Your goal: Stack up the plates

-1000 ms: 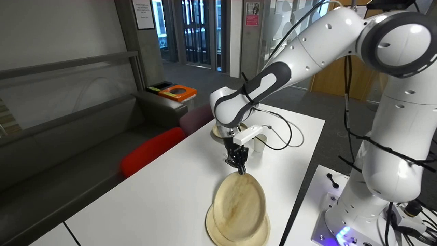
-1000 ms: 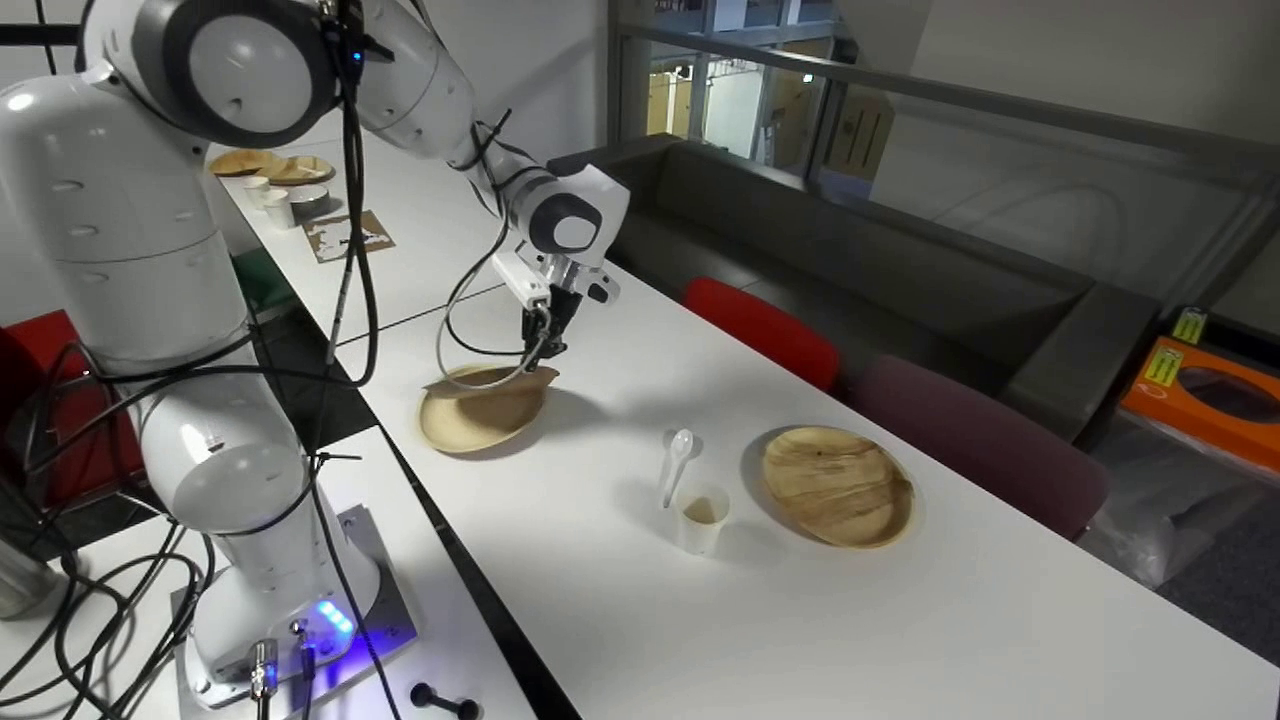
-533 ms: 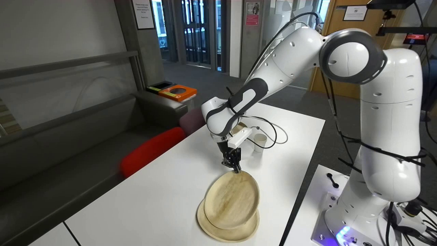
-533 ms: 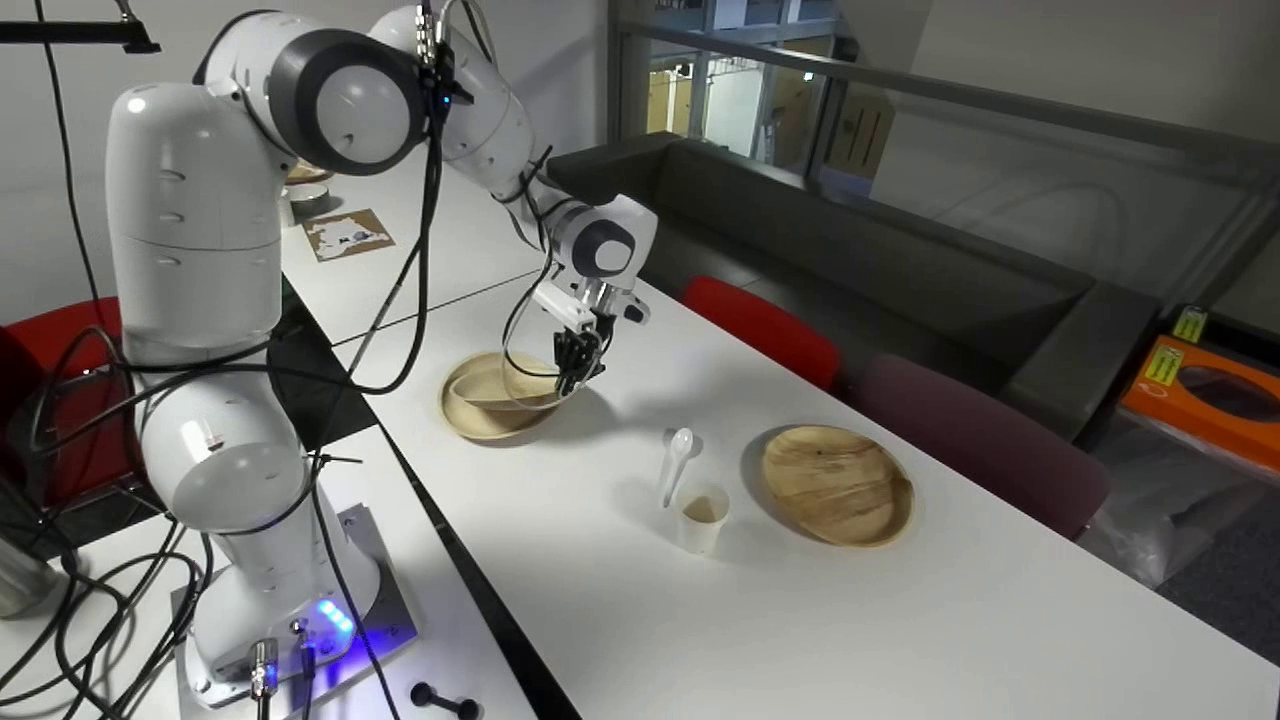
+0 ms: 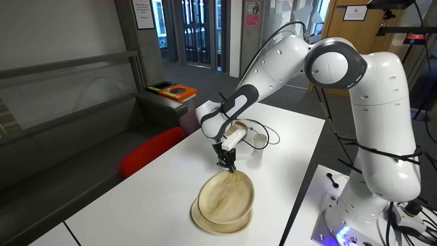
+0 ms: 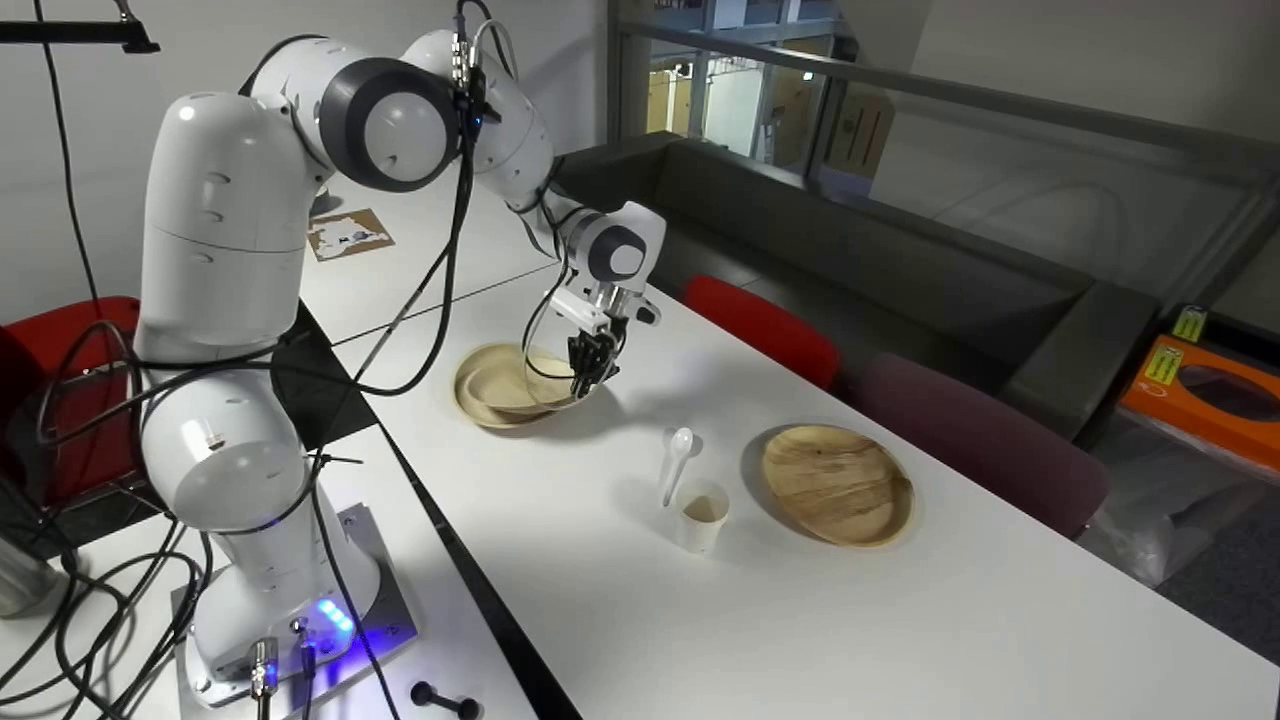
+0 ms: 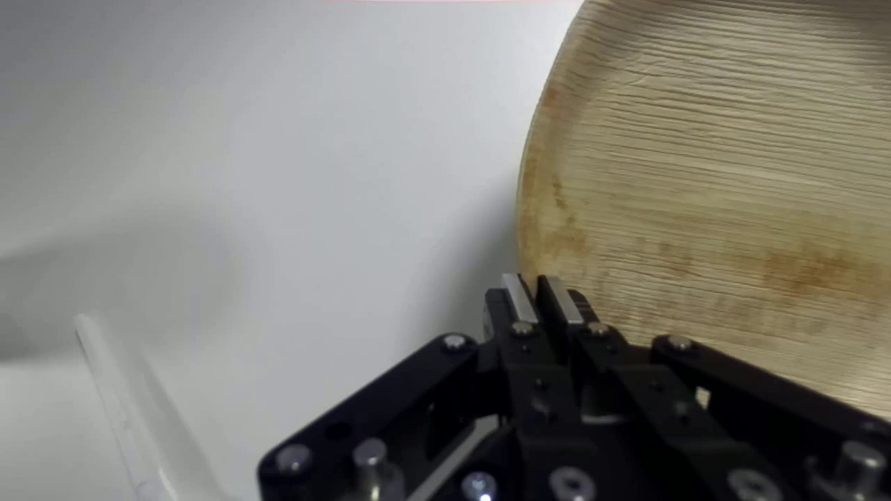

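My gripper [image 5: 232, 170] is shut on the rim of a smaller tan plate [image 5: 226, 197]. That plate is tilted, with the gripped side raised, and overlaps a larger plate [image 5: 223, 229] on the table. Both also show in an exterior view, the held plate [image 6: 515, 388] reaching past the larger one's outline. In the wrist view the fingertips [image 7: 537, 284] pinch the rim of the held plate [image 7: 724, 181]; the larger plate is hidden there. A third plate [image 6: 838, 487] lies apart on the table; in an exterior view the arm partly covers this third plate [image 5: 238, 129].
A pale cup [image 6: 702, 518] and a white spoon [image 6: 678, 465] stand and lie between the gripper and the third plate. Red [image 6: 760, 330] and maroon [image 6: 980, 440] chairs border the table's sofa side. A gap [image 6: 480, 580] separates the table from the robot's base table.
The arm has moved toward the sofa side, carrying the held plate. The larger plate beneath has slid along with it. The third plate, cup and spoon have stayed still.
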Motion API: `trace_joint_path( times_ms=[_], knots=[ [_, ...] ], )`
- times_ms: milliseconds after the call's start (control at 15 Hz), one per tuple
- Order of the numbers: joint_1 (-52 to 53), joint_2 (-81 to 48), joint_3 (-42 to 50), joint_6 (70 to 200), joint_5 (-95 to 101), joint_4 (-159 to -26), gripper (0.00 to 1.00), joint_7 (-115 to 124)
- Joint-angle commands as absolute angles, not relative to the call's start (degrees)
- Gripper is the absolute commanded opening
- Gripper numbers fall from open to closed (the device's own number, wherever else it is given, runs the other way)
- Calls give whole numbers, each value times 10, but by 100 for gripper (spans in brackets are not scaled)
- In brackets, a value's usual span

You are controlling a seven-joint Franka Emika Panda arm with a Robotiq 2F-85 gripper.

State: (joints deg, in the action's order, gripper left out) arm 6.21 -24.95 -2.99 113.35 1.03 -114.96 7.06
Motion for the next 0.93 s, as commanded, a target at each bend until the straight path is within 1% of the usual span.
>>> trace_joint_path(
  times_ms=[0,400,867],
  knots=[
    [88,-277,-6,1139,45,-1120,2,183],
    [101,-291,17,1135,51,-1096,2,299],
    [100,-241,3,1145,46,-1134,2,271]
  ],
)
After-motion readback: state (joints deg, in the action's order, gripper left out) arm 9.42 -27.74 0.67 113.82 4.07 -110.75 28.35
